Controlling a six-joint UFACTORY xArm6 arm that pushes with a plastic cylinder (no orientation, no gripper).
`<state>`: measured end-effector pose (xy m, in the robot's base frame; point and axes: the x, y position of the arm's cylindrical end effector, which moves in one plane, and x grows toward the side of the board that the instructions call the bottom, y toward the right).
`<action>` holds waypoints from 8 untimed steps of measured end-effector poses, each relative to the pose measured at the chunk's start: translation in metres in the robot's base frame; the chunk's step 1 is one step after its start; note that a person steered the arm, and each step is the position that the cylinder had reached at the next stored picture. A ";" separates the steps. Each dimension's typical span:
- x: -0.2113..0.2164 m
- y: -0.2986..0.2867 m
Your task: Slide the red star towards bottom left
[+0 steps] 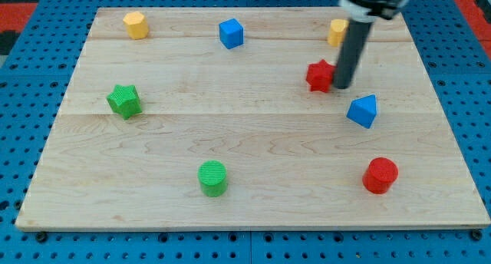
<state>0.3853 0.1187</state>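
My tip [341,87] sits right against the red star [320,75], on the star's right side and a little below it — so the star lies to the view's left of my tip. That is a good side to push from for going left, but to send the star down as well I think my tip should be more on its upper right. The red star rests in the upper right part of the wooden board [253,202], far from the bottom left corner, so most of the trip is not yet done. I have no hand to open or close — just a straight dark rod. The board is pale, smooth wood with long grain lines. The star is small and bumpy. Just beside my tip sits a blue block [362,110] with slanted faces, and a yellow block [337,31] peeks out behind the rod.
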 end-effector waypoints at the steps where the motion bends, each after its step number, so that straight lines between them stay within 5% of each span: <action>1: -0.002 -0.032; 2: -0.030 0.010; 3: -0.039 -0.032; 4: -0.012 -0.112; 5: -0.011 -0.134; 7: 0.087 -0.217; 8: 0.067 -0.185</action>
<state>0.4527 -0.0662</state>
